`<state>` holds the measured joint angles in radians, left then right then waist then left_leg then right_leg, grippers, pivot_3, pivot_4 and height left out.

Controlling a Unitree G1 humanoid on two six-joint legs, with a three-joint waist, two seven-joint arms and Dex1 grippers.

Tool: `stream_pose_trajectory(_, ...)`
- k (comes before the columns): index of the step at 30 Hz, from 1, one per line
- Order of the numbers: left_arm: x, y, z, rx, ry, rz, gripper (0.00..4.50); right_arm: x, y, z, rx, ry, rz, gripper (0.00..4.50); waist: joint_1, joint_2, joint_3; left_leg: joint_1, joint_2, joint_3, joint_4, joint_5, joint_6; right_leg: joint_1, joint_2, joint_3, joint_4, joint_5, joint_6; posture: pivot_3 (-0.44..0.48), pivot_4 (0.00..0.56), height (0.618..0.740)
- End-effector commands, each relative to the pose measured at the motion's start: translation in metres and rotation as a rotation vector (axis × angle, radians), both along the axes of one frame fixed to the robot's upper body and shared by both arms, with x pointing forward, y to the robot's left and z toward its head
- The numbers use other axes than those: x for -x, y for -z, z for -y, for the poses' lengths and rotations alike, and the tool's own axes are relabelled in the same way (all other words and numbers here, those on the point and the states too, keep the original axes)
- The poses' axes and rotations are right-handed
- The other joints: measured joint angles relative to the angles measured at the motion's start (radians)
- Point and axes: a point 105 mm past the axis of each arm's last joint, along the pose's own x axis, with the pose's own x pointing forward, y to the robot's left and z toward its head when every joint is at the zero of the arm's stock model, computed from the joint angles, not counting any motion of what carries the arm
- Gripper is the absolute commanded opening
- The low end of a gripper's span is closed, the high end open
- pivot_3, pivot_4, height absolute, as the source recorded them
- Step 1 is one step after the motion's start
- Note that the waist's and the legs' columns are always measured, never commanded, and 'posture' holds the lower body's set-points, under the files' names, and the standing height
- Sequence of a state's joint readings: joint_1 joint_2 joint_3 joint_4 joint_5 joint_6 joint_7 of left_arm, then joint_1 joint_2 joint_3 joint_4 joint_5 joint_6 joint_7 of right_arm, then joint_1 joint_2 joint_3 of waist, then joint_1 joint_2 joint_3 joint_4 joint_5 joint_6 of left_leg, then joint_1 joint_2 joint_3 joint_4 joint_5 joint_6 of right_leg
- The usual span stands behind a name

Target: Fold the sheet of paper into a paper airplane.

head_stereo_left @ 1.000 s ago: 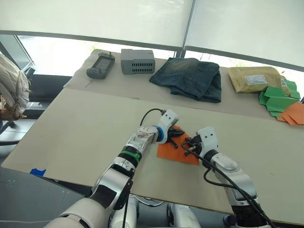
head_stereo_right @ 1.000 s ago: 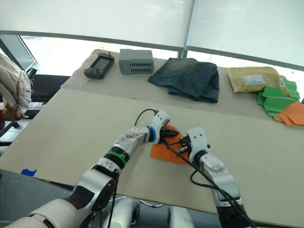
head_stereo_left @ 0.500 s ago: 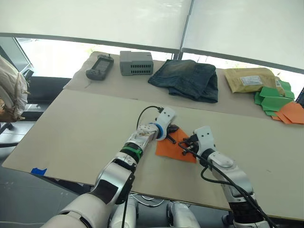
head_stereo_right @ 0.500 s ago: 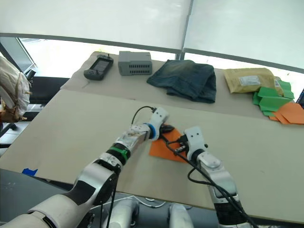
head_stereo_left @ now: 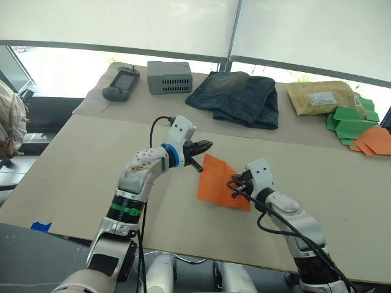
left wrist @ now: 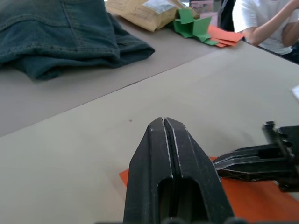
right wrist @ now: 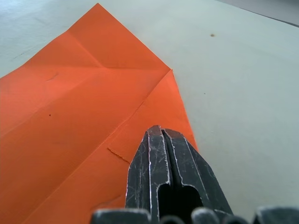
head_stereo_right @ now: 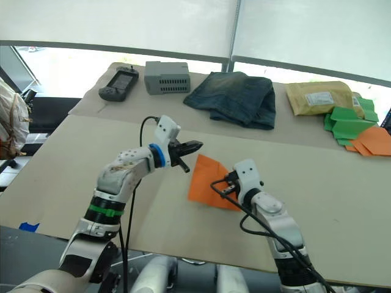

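Lifted off the sheet of paper (head_stereo_left: 221,183) now, the left gripper (head_stereo_left: 203,146) hovers closed (holding nothing), while the right gripper (head_stereo_left: 234,187), fingers together, presses the creased paper flat on the table (head_stereo_left: 79,165), ready for another fold.

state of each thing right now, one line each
paper: flat on the table, creased, partly folded
left gripper: shut, empty, raised beside the paper
right gripper: shut, tips on the paper
jeans: folded
envelope: lying flat
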<state>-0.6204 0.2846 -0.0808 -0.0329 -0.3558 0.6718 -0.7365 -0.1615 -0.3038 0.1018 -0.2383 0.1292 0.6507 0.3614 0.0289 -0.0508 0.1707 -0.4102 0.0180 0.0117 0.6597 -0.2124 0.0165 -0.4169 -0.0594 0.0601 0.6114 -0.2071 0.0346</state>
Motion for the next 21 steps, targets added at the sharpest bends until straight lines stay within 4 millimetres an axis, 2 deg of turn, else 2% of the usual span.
stream_pose_trajectory(1, 0.013, -0.029, 0.002, 0.015, 0.069, 0.110, 0.00, 0.010, 0.033, 0.008, 0.049, 0.011, -0.128, 0.01, -0.005, 0.000, 0.000, 0.000, 0.000, 0.000, 0.000, 0.000, 0.000, -0.001, 0.000, 0.000, 0.000, 0.000, 0.000, 0.000, 0.150, 0.728)
stream_pose_trajectory(3, 0.016, -0.019, 0.000, -0.020, 0.079, 0.090, 0.00, 0.009, 0.025, 0.007, 0.052, -0.009, -0.092, 0.01, -0.012, 0.000, 0.000, -0.001, 0.000, 0.000, 0.000, 0.000, 0.000, -0.001, -0.001, 0.000, -0.001, 0.000, 0.000, 0.000, 0.150, 0.728)
stream_pose_trajectory(6, 0.020, -0.004, -0.010, -0.048, 0.096, 0.047, 0.00, 0.008, -0.007, 0.001, 0.038, -0.076, 0.020, 0.01, -0.020, 0.000, 0.000, -0.005, -0.001, 0.000, 0.000, 0.002, 0.004, -0.004, -0.001, 0.001, -0.001, -0.001, 0.001, 0.000, 0.150, 0.728)
stream_pose_trajectory(9, 0.013, 0.000, -0.026, -0.025, 0.028, 0.000, 0.00, 0.011, -0.027, 0.000, 0.068, -0.146, 0.080, 0.01, -0.026, 0.003, 0.001, -0.007, 0.000, 0.000, 0.000, 0.003, 0.005, -0.006, 0.000, 0.001, 0.000, -0.002, 0.006, 0.000, 0.150, 0.728)
stream_pose_trajectory(11, 0.010, 0.002, -0.033, -0.015, -0.009, -0.040, 0.00, 0.014, -0.034, 0.001, 0.103, -0.188, 0.104, 0.01, -0.027, 0.004, 0.002, -0.011, -0.001, 0.000, 0.000, 0.003, 0.005, -0.008, 0.000, 0.001, 0.000, -0.001, 0.006, 0.000, 0.150, 0.728)
stream_pose_trajectory(16, 0.014, -0.004, -0.036, 0.057, 0.008, -0.136, 0.00, 0.019, -0.056, 0.000, 0.153, -0.285, 0.175, 0.01, -0.032, 0.006, 0.003, -0.014, -0.002, 0.000, 0.000, 0.002, 0.005, -0.011, 0.000, 0.001, 0.000, -0.001, 0.005, 0.000, 0.150, 0.728)
stream_pose_trajectory(21, 0.010, 0.000, -0.040, 0.048, -0.032, -0.215, 0.00, 0.015, -0.065, -0.004, 0.159, -0.322, 0.205, 0.01, -0.037, 0.006, 0.004, -0.014, -0.003, 0.000, 0.000, 0.003, 0.005, -0.010, 0.000, 0.001, 0.001, -0.003, 0.009, 0.000, 0.150, 0.728)
